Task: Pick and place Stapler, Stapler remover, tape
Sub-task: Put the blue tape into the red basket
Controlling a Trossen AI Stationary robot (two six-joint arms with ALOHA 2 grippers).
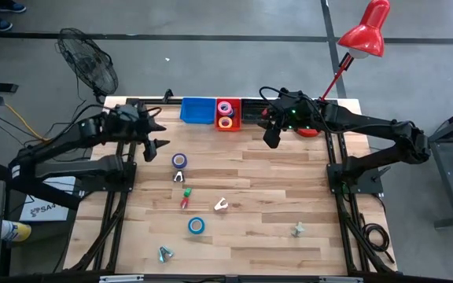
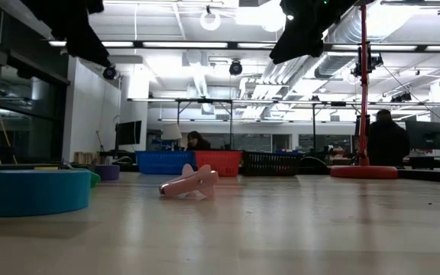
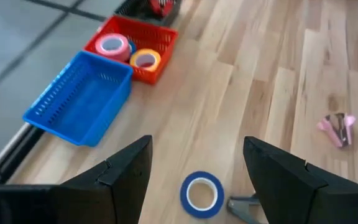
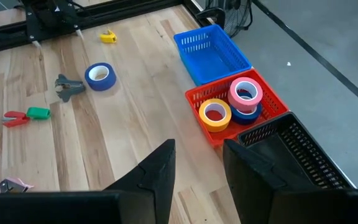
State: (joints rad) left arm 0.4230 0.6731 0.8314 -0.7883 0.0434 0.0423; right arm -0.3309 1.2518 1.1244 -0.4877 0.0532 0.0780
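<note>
Left wrist view: blue tape (image 3: 201, 194) lies between the empty left hand's (image 3: 194, 171) spread fingers.

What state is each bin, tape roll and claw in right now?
Blue bin: empty.
Red bin: holds pink, yellow and blue tape rolls.
Black bin: contents not clear.
Blue tape: flat on the table, below the left claw.
Left claw: open, empty.
Right claw: open, empty, near the bins.

We see two matte black jointed arms, both mounted beside the pale wooden plank table (image 1: 274, 236). The right arm's wrist shows green and red lights and looped black cables. Fingers (image 3: 278, 180) are dark, angular wedges.
</note>
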